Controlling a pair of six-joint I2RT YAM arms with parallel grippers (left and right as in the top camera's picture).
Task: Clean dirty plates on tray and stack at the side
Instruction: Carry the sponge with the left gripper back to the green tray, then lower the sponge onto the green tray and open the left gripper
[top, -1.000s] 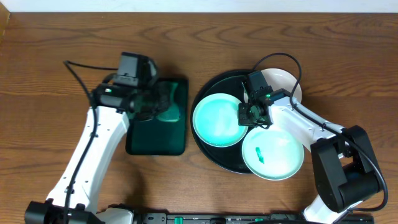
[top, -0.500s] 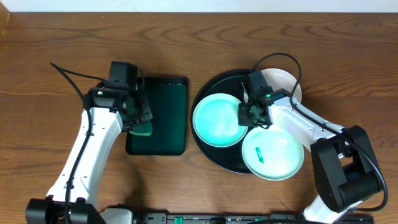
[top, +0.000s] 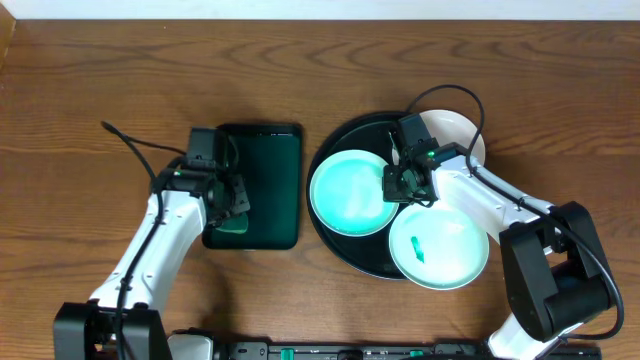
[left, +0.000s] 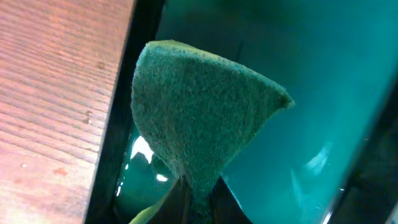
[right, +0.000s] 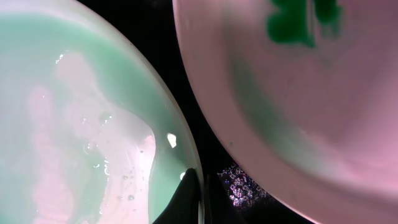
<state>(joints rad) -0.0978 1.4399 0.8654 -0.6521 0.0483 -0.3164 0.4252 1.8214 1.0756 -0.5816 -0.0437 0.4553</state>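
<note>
The round black tray (top: 330, 235) holds three plates. A pale mint plate (top: 348, 192) lies at its left. A plate with a green smear (top: 440, 248) lies at the front right, and a white plate (top: 460, 130) at the back right. My right gripper (top: 404, 184) is shut on the mint plate's right rim (right: 186, 155); the smeared plate (right: 298, 93) is beside it. My left gripper (top: 228, 210) is shut on the green sponge (left: 199, 118) over the dark green tray's (top: 270, 170) left front edge.
The rectangular dark green tray (left: 323, 74) sits left of the black tray, with wet glossy inside. Brown wooden table (top: 100, 90) lies all around. A black cable trails from each arm.
My left gripper has carried the sponge from the back of the green tray to its left front edge. The right arm and the plates have not moved.
</note>
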